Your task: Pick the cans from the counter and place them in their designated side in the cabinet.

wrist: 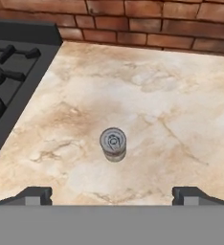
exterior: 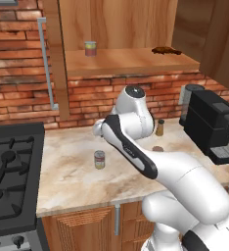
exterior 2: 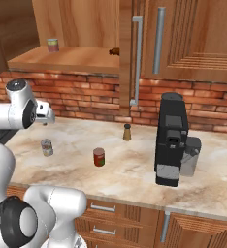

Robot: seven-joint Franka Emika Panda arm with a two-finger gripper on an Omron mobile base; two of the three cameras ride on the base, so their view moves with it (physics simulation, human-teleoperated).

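The silvery can [wrist: 113, 143] with a red-and-yellow label stands upright on the beige counter [wrist: 171, 105], seen from straight above between my fingertips [wrist: 37, 194]. My gripper [wrist: 112, 194] hangs open well above it, holding nothing. The same can [exterior: 100, 160] [exterior 2: 47, 147] stands near the stove side. The dark red can [exterior 2: 99, 157] stands upright further right on the counter [exterior 2: 135, 169]; my arm half hides this can [exterior: 157, 148] from the left. The cabinet [exterior: 131, 61] [exterior 2: 67, 58] is open above, its shelf bare wood.
A greenish-topped can [exterior: 90, 48] [exterior 2: 53, 45] stands on the shelf's left side, a brown item [exterior: 166, 50] on its right. A brown shaker [exterior 2: 127, 132] stands by the brick wall. A black coffee machine [exterior 2: 171, 138] is at the right, the black stove [exterior: 11, 171] at the left.
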